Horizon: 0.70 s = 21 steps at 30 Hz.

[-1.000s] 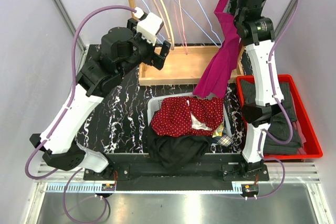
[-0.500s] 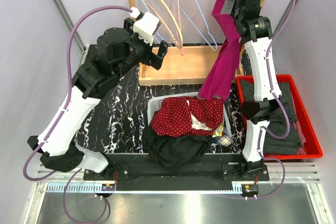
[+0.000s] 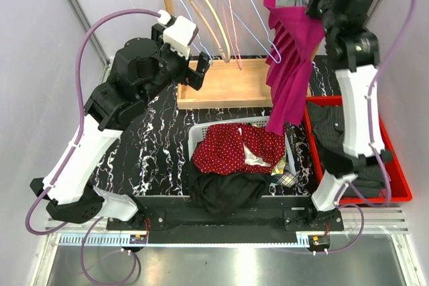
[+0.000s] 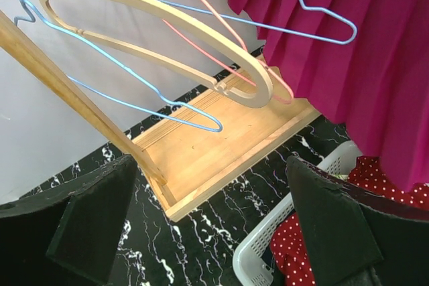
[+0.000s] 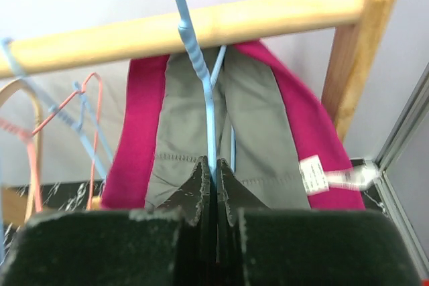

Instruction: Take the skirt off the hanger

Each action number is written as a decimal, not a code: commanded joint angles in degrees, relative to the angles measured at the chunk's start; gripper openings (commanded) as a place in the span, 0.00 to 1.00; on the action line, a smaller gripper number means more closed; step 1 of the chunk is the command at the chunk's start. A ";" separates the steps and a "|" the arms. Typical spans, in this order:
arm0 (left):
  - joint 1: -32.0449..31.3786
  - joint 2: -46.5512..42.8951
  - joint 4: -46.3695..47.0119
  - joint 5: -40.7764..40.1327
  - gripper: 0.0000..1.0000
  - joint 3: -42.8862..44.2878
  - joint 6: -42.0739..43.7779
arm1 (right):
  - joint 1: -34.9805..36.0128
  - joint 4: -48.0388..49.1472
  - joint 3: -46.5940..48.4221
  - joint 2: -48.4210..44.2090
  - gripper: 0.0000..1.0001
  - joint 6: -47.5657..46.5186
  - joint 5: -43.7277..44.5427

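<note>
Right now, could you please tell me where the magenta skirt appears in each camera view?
Top external: the skirt hangs at the upper right, below the rail.
Left wrist: it fills the upper right corner.
Right wrist: it is at centre, behind the right gripper, which is shut on its blue hanger.
Shared landmark: the wooden rack.

Left arm [image 3: 87,145] rises from its base, elbow bent, wrist angled up and right. Left gripper [image 3: 198,72] has its fingers [image 4: 94,226] spread wide with nothing between them. Right arm [image 3: 358,98] is stretched tall. Right gripper [image 5: 216,182] has its fingers pressed together, pinching the hanger [image 5: 190,48] wire.
</note>
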 commanded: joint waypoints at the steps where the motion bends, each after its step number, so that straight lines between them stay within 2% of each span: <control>1: -0.04 -2.58 1.09 -1.37 0.99 -0.45 -0.65 | 0.21 8.21 -10.29 -13.26 0.00 0.38 -6.08; 8: 0.66 -4.25 0.21 1.26 0.99 0.77 -0.82 | 0.21 -8.57 -23.68 -30.99 0.00 1.88 -17.76; 10: 0.75 -4.43 -0.58 4.59 0.99 1.21 -1.26 | 0.21 -10.34 -29.83 -36.19 0.00 3.11 -21.80; 13: 1.01 -4.34 -1.55 9.43 0.99 2.09 -2.49 | 0.21 -14.73 -32.74 -45.68 0.00 4.60 -28.13; 14: 1.27 -4.17 -1.81 10.75 0.99 2.70 -2.67 | 0.21 -15.17 -33.53 -47.36 0.00 4.95 -33.28; 17: 1.97 -3.56 -1.99 16.28 0.99 3.93 -3.11 | 0.21 -16.84 -33.28 -52.29 0.00 5.22 -38.07; 19: 3.03 -3.11 -1.99 23.21 0.99 4.73 -2.67 | 0.21 -17.46 -30.30 -54.40 0.00 4.96 -41.05; 20: 5.12 -2.59 -1.47 26.37 0.99 5.60 -2.76 | 0.13 -17.38 -29.16 -54.76 0.00 4.87 -45.33; 21: 6.45 -2.32 -1.29 34.32 0.99 6.13 -3.19 | 0.47 -15.98 -27.58 -55.20 0.00 5.22 -48.16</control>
